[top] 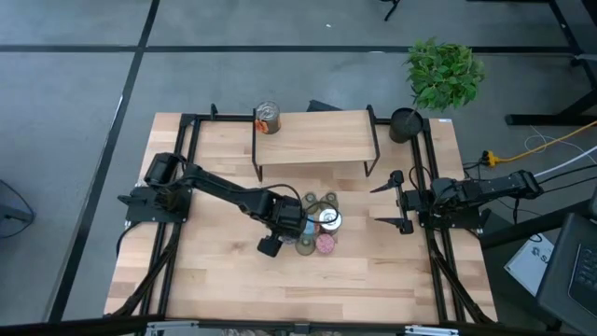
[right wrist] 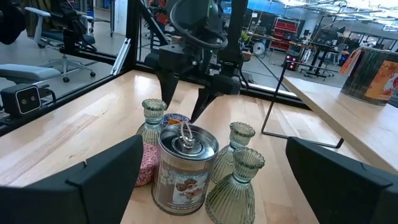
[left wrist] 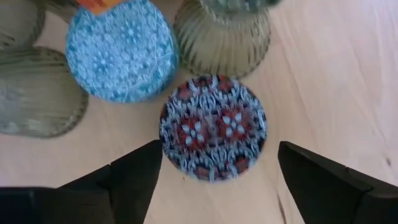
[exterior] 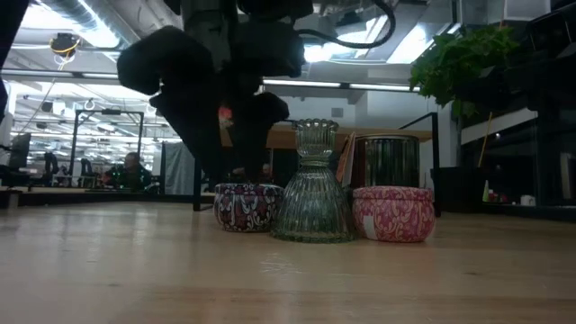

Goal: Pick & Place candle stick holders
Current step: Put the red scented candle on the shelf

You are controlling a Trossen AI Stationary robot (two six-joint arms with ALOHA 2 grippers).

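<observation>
Low view, nearest first: green glass vase holder point(exterior: 313, 184) upright on the wood table point(exterior: 135, 270), pink round holder point(exterior: 393, 214) touching its side, purple patterned round holder point(exterior: 245, 206) on the other side. Silvery can holder point(exterior: 389, 162) behind them.

Left gripper point(left wrist: 214, 171) hangs over the cluster at table centre, fingers point(left wrist: 140, 177) spread wide either side of the purple holder, not touching, holding nothing. Blue round holder point(left wrist: 121, 53) just beside it.

Right gripper point(top: 396, 201) waits open near the right edge, well apart. Farther back, 2nd can point(top: 268, 119) stands on a raised shelf point(top: 317, 140); potted plant point(top: 443, 70) at far corner.
</observation>
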